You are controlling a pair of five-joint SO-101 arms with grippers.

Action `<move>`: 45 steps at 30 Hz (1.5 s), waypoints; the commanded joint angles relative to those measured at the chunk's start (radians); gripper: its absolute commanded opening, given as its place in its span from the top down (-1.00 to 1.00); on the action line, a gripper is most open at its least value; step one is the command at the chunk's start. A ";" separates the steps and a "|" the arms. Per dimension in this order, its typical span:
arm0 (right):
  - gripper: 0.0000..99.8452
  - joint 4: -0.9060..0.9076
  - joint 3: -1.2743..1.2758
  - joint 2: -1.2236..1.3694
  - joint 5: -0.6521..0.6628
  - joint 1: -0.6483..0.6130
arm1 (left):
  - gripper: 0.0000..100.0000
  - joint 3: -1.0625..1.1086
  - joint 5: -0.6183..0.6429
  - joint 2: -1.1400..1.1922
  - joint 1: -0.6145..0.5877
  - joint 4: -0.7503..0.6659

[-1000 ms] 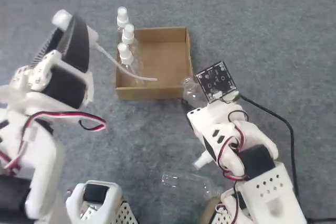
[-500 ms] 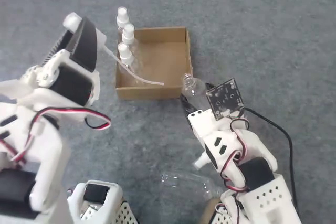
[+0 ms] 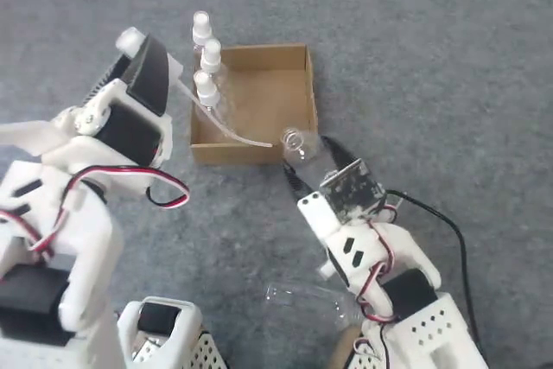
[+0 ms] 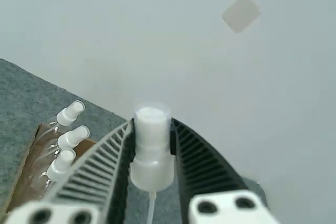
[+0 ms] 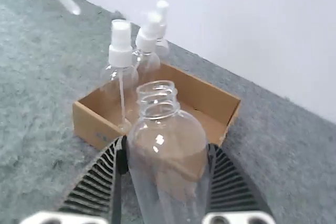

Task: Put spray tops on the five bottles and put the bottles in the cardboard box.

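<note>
My left gripper (image 4: 152, 125) is shut on a white spray top (image 4: 152, 150), held high over the table's left side, where the same spray top (image 3: 130, 40) trails its thin tube (image 3: 226, 131) toward the box's front. My right gripper (image 5: 167, 150) is shut on an open clear bottle (image 5: 165, 145). That upright bottle (image 3: 298, 144) is at the front right corner of the cardboard box (image 3: 294, 101). Three capped bottles (image 3: 206, 85) stand along the box's left wall, and these capped bottles (image 5: 119, 51) also appear beyond the held bottle. The tube tip ends a little left of the bottle's mouth.
Another clear bottle (image 3: 302, 295) without a top lies on the grey mat near the right arm's base. The cardboard box's (image 5: 220, 98) middle and right part hold nothing. Open mat stretches to the right and behind the box.
The right arm carried the open bottle left, to the box's front right corner. The left arm swung right, bringing the spray top's tube tip closer to the bottle's mouth.
</note>
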 commanded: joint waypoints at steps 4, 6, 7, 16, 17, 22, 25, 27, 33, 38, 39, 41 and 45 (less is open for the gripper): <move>0.91 -0.053 0.023 -0.084 0.037 -0.035 | 0.98 0.082 0.012 -0.054 0.006 -0.057; 0.91 -0.053 0.028 -0.093 0.037 -0.035 | 0.98 0.130 0.012 -0.101 0.006 -0.100; 0.91 -0.053 0.029 -0.093 0.037 -0.035 | 0.98 0.159 0.012 -0.127 0.008 -0.123; 0.91 -0.054 0.034 -0.094 0.037 -0.036 | 0.98 0.390 0.006 -0.311 0.132 -0.295; 0.91 -0.054 0.034 -0.096 0.037 -0.036 | 0.98 0.397 0.005 -0.310 0.132 -0.299; 0.91 -0.054 0.032 -0.101 0.048 -0.036 | 0.98 0.407 0.003 -0.311 0.132 -0.296; 0.91 -0.054 0.032 -0.101 0.104 -0.036 | 0.98 0.409 -0.023 -0.311 0.130 -0.296; 0.91 -0.054 0.032 -0.101 0.126 -0.036 | 0.98 0.424 -0.029 -0.318 0.130 -0.302; 0.91 -0.054 0.028 -0.102 0.129 -0.035 | 0.98 0.450 -0.031 -0.316 0.118 -0.318; 0.91 -0.087 0.035 -0.102 0.163 -0.030 | 0.98 0.503 -0.028 -0.316 0.023 -0.394; 0.91 -0.101 0.046 -0.102 0.175 -0.030 | 0.98 0.515 -0.028 -0.316 0.015 -0.408; 0.91 -0.130 0.066 -0.102 0.186 -0.035 | 0.98 0.536 -0.028 -0.315 0.017 -0.428; 0.91 -0.150 0.075 -0.102 0.190 -0.035 | 0.98 0.541 -0.028 -0.311 0.023 -0.428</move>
